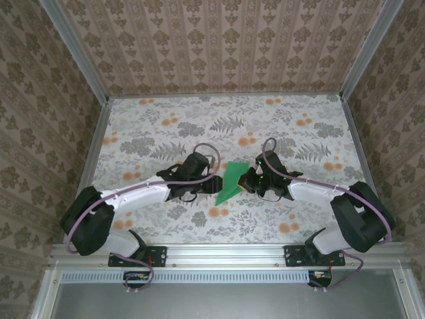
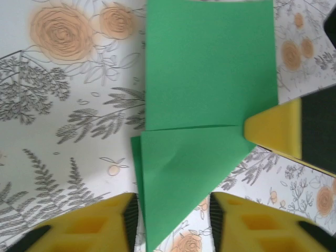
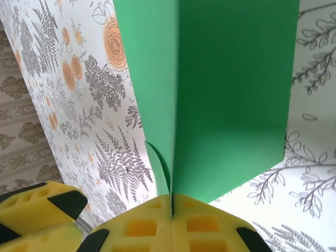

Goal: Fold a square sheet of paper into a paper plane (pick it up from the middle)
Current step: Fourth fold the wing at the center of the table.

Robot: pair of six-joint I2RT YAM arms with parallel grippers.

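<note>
One green paper, already partly folded: a sharp crease across it and a pointed flap below the crease, best seen from the left wrist. Located over the middle of the flowered surface, between the two grippers. Not possible to tell whether resting on the surface or lifted a little.

Right gripper: fully closed, yellow pads pressed together on the edge of the paper, just at the end of the crease, with the sheet standing out from the seam. Left gripper: partly open, one finger at each side of the paper's point. Close to it, but not squeezing it, as far as can be judged.

Handling, as a judgement only: very light, thin and soft. Likely to bend and curl when held at one corner alone, with some stiffness along a crease. Smooth, so probably slippery between foam pads under a weak pinch. Easy to crumple, and easy to tear under a hard pull from both arms in opposite directions. Best to take hold on a folded edge or close to the crease, at a place of double layers, and to pinch flat, not across a free flap.

Count: one sheet of paper; two grippers, two fingers on each.
</note>
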